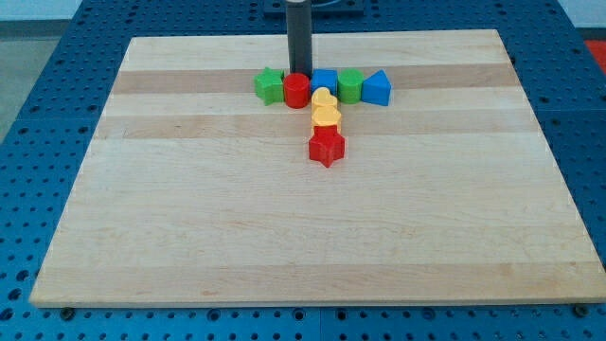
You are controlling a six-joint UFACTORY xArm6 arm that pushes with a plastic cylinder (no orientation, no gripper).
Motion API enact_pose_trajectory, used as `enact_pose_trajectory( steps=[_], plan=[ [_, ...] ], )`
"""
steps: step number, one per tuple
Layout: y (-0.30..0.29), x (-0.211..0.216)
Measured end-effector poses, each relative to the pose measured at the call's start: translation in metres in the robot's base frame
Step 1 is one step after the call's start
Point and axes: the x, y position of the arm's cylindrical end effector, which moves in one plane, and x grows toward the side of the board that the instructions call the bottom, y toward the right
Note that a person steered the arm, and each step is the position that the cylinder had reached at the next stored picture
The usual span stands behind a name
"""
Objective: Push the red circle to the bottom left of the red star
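Observation:
The red circle stands in a row of blocks near the view's top, between a green block on its left and a blue block on its right. The red star lies below and to the right of it, under two yellow blocks. My tip is right behind the red circle's top edge, touching or nearly touching it.
A second green block and a blue triangular block end the row on the right. The wooden board lies on a blue perforated table.

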Motion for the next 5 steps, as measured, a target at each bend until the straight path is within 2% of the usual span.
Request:
enact_pose_trajectory(
  steps=[3, 5],
  plan=[
    [-0.025, 0.020],
    [-0.057, 0.071]
  ],
)
